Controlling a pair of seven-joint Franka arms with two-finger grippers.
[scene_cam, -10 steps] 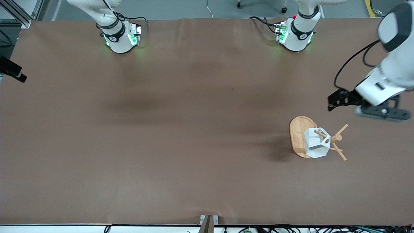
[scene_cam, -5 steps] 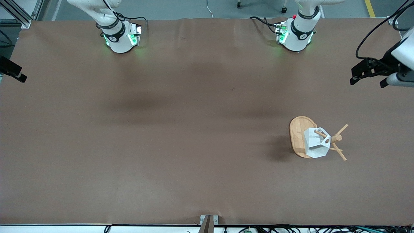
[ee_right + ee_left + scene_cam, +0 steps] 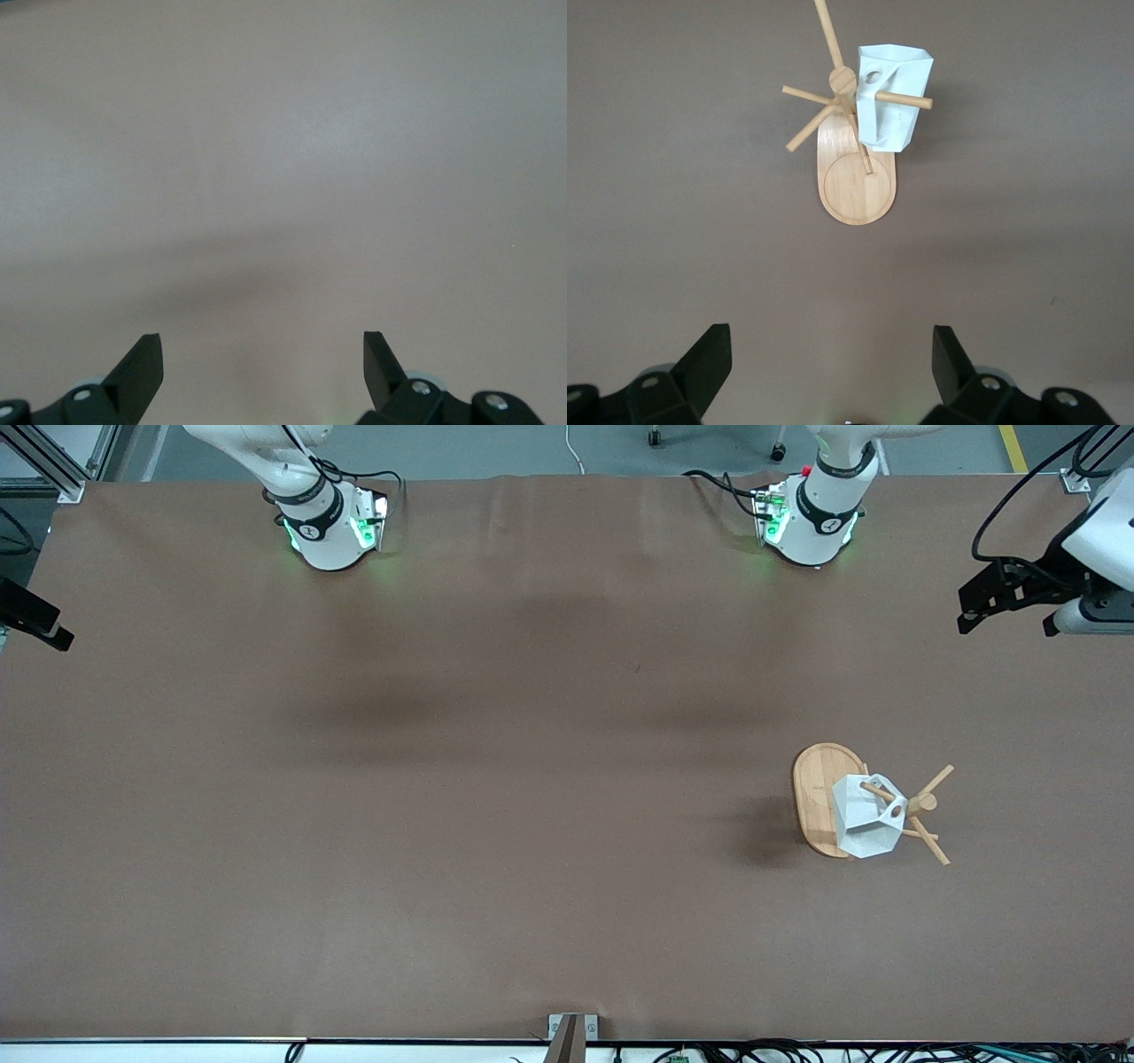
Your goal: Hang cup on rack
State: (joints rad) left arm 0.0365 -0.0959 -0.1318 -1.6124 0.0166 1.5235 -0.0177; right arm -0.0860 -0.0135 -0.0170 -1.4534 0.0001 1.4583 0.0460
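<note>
The white faceted cup [image 3: 861, 825] hangs by its handle hole on a peg of the bamboo rack [image 3: 819, 797], which stands toward the left arm's end of the table. The left wrist view shows the cup [image 3: 897, 124] on its peg above the rack's oval base [image 3: 855, 188]. My left gripper [image 3: 1008, 623] is open and empty, up in the air over the table's edge at the left arm's end, well apart from the rack; its own view shows it too [image 3: 831, 350]. My right gripper [image 3: 262, 354] is open and empty over bare table; its fingers show at the far left edge of the front view.
The brown table mat [image 3: 496, 779] is bare apart from the rack. Both arm bases [image 3: 330, 527] stand along the table edge farthest from the front camera. A small bracket [image 3: 572, 1032] sits at the nearest edge.
My left gripper has drawn away from the rack, rising toward the table's edge at the left arm's end. The cup stays hanging on its peg. The right arm has not visibly moved.
</note>
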